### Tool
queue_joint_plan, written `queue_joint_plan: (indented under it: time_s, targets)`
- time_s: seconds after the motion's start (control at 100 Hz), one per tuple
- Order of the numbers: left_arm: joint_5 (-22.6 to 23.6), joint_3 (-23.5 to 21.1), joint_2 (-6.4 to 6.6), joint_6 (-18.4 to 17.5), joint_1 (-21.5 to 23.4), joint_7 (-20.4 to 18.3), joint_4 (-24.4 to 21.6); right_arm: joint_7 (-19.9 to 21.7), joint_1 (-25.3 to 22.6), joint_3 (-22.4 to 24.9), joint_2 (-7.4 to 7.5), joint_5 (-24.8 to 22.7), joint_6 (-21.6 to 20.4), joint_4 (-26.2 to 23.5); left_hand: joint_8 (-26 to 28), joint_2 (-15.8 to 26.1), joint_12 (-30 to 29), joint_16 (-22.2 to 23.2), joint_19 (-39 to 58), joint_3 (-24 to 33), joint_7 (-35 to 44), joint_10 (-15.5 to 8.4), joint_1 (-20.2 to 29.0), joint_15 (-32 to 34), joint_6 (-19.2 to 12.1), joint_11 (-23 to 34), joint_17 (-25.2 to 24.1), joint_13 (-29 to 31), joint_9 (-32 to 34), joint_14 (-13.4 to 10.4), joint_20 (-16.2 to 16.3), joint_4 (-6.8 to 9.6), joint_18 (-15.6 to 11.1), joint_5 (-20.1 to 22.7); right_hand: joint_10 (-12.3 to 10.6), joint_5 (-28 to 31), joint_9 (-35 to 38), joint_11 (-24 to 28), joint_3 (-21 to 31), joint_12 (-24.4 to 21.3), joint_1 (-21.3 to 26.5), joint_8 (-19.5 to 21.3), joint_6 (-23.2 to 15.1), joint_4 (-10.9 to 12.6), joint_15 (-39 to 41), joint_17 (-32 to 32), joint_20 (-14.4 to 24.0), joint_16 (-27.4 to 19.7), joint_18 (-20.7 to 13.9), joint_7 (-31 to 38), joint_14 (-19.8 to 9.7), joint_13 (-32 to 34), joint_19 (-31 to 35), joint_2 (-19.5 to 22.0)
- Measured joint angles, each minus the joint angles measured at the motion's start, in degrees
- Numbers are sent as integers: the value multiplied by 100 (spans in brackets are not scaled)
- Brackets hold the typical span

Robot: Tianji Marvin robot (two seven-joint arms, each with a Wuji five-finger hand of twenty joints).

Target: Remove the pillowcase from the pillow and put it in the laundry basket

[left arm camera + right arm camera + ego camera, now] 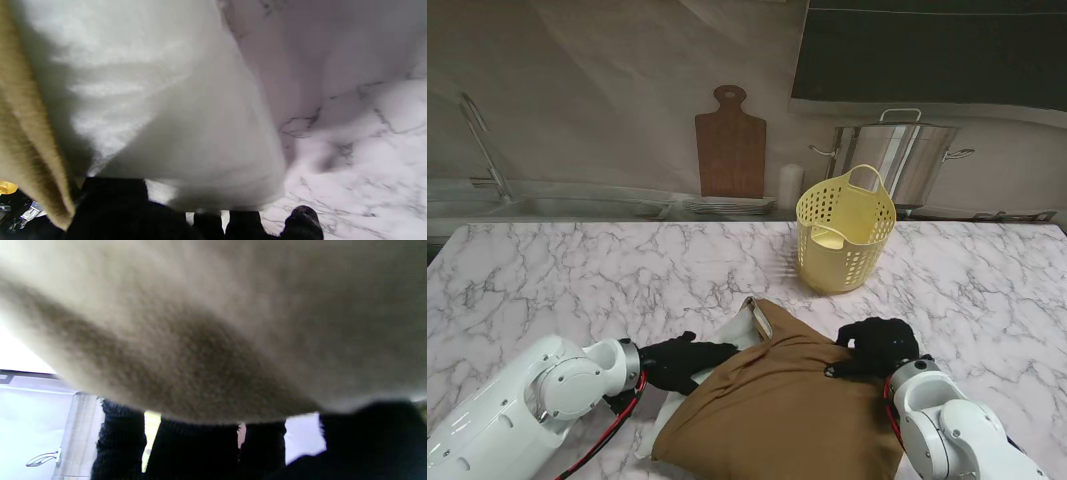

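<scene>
Stand view: pillow [702, 352] lies on the marble bench [577, 280] close to me, centre. Brown pillowcase [782, 410] covers most of it; white pillow sticks out of the open end on the left and far side, zipper edge visible at the far corner.

Left robot hand [677, 362], black glove, sits at the exposed white pillow edge, fingers extended toward the pillowcase opening and touching fabric. Left wrist view: white pillow [160, 110] fills most of the frame, pillowcase [23, 133] edge along 1 side, gloved fingers [302, 220] at the pillow's edge over bare bench [360, 133]. Thumb side looks tucked against the pillow near the brown edge, but cannot tell if it's a real pinch or just contact.

Right robot hand [877, 347] is on top of the pillowcase at its far right corner, fingers curled down into the fabric. Right wrist view: brown pillowcase [213, 323] blurred and filling the frame, black fingers [196, 450] pressed up against it. Reads as closed on the pillowcase cloth.

Yellow laundry basket [845, 230] stands upright on the bench, farther from me than the pillow and slightly right, well apart from both hands. Handle up; contents not resolvable.

Behind the bench: wooden cutting board [730, 143] leaning on the wall, steel stockpot [897, 158] to the right behind the basket, sink faucet [485, 145] far left.
</scene>
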Motion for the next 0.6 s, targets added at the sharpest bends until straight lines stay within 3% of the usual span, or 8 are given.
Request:
queue_joint_plan:
  time_s: [0.1,0.19,0.22,0.31,0.35,0.39,0.55,0.6]
  targets:
    - [94,-100,-6,20,50,84,-38,-25,58,-58,10,57,-82,16,5,-80,31,0,3,-3,89,477,0,162,50,100,16,144,170,0,24,-5,49,62,190,19,4,126,536,40,72,22,171,0,-55,0,-31,0,-1,57,4,0,0,0]
    - [270,-159,-18,21,57,372,-35,-31,102,-111,24,98,-178,25,14,-130,103,29,6,-54,252,725,0,512,215,292,34,428,284,0,57,-66,65,208,309,19,72,132,678,44,356,24,324,1,-68,0,-33,0,-2,108,14,0,0,0]
    - [311,-173,-20,21,57,461,-30,-36,118,-133,30,114,-198,30,20,-132,115,48,6,-71,301,781,0,610,305,296,38,490,286,100,60,-68,69,208,371,19,77,166,820,56,366,25,388,4,-80,-1,-34,0,-2,122,16,0,0,0]
    - [318,-176,-21,110,21,471,-17,-63,164,-196,44,159,-261,58,27,-132,147,113,7,-72,323,810,4,797,343,300,77,625,287,409,72,-69,74,208,449,22,137,179,874,104,586,27,464,4,-112,-1,-34,0,-2,196,23,0,0,0]
    - [300,-142,-20,207,-29,438,-2,-89,186,-223,49,194,-298,74,27,-132,147,257,8,-95,323,811,20,1016,343,261,80,814,287,978,83,-71,77,208,466,71,148,203,974,119,605,33,526,12,-114,-1,-35,0,-3,197,28,0,0,-2]
    - [268,-83,-14,306,-99,417,26,-106,209,-252,55,225,-337,91,27,-176,147,293,8,-135,323,808,78,1092,340,261,80,852,287,1161,91,-74,82,208,469,72,148,235,1039,129,609,37,533,15,-115,-1,-35,0,-3,205,29,0,0,-2]
    - [38,197,3,395,-379,533,211,-140,306,-366,78,341,-502,145,28,-159,164,354,8,-143,343,812,368,1245,350,312,81,945,410,1237,99,-85,127,211,554,77,219,333,1239,184,797,90,683,105,-122,-1,-38,0,-2,347,86,0,0,-3]
    - [24,253,-5,426,-414,693,267,-167,337,-400,82,379,-575,169,28,-125,173,363,8,-148,389,820,490,1245,351,318,85,954,468,1244,103,-164,128,211,570,78,226,351,1246,190,887,95,750,113,-125,-1,-39,0,-3,405,89,0,0,-3]
